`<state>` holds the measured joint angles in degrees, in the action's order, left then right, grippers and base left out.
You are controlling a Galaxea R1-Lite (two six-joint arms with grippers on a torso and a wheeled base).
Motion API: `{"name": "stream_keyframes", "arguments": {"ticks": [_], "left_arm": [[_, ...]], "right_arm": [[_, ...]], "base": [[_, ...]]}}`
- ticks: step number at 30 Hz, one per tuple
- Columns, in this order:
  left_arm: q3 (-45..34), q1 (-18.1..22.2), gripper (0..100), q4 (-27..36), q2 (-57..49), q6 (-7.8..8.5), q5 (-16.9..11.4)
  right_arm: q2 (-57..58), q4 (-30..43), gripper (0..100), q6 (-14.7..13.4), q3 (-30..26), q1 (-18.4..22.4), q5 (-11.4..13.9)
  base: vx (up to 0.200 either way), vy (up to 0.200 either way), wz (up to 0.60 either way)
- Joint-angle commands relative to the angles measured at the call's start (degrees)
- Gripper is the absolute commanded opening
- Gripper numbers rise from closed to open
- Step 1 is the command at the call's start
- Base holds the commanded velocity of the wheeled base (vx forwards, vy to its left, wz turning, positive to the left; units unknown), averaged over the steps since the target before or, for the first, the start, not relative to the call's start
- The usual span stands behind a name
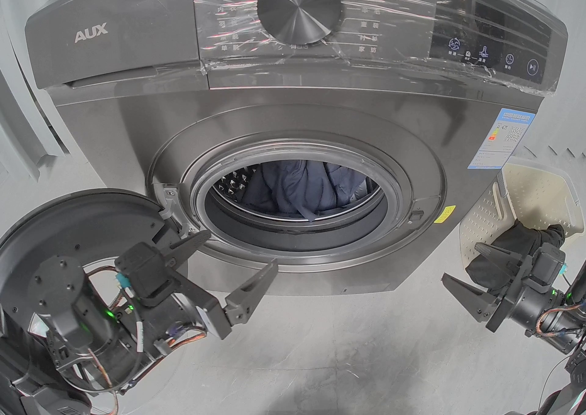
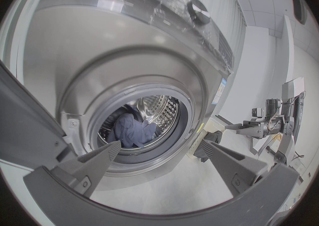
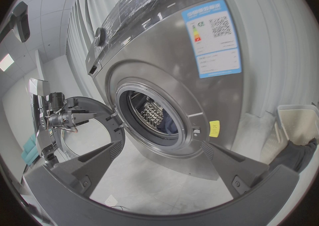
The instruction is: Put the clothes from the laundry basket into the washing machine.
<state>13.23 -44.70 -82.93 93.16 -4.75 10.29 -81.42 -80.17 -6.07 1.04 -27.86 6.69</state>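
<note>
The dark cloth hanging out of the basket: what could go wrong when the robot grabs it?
The dark cloth droops over the basket's edge, so the open right gripper might pinch the basket too and tip it. The open left gripper sits before the washer opening and might block the way in. The blue clothes lie near the front and could get dragged out.

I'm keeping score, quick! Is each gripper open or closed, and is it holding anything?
Left gripper: open, holding nothing.
Right gripper: open, holding nothing.
</note>
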Motion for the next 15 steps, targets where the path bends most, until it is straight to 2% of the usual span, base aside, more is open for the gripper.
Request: {"name": "stream_keyframes", "arguments": {"ticks": [1, 2, 3, 5, 6, 12, 15], "left_arm": [[-5.6, 3.1, 100, 0.1, -9.8, 2.38, 0.1], [-5.9, 3.6, 100, 0.1, -10.1, 2.73, 0.1], [-7.1, 5.1, 100, 0.1, -11.5, 3.52, 0.1], [-8.0, 5.9, 100, 0.1, -12.7, 3.7, 0.2], [-9.2, 6.3, 100, 0.1, -14.6, 3.7, 0.1], [-13.2, 6.3, 100, 0.5, -20.2, 3.79, 0.4], [-13.2, 6.4, 100, 3.0, -23.5, 3.7, 2.9]], "right_arm": [[13.8, 9.5, 100, 0.2, -1.0, 6.1, 0.1], [14.9, 10.8, 100, 0.2, -1.0, 6.5, 0.1], [18.7, 15.4, 100, 0.2, -1.0, 8.0, 0.3], [21.7, 19.3, 100, 0.2, -1.0, 8.9, 0.4], [26.5, 24.9, 100, 0.2, -1.0, 9.8, 0.4], [39.6, 37.8, 100, 0.2, 0.6, 13.2, 0.4], [44.2, 42.3, 100, 0.2, 1.3, 14.5, 0.4]], "base": [[-0.2, 0.0, 0.0], [-0.2, 0.0, 0.0], [-0.2, 0.0, 0.0], [-0.2, 0.0, 0.0], [-0.2, 0.0, 0.0], [0.0, 0.0, 0.0], [0.0, 0.0, 0.0]]}}
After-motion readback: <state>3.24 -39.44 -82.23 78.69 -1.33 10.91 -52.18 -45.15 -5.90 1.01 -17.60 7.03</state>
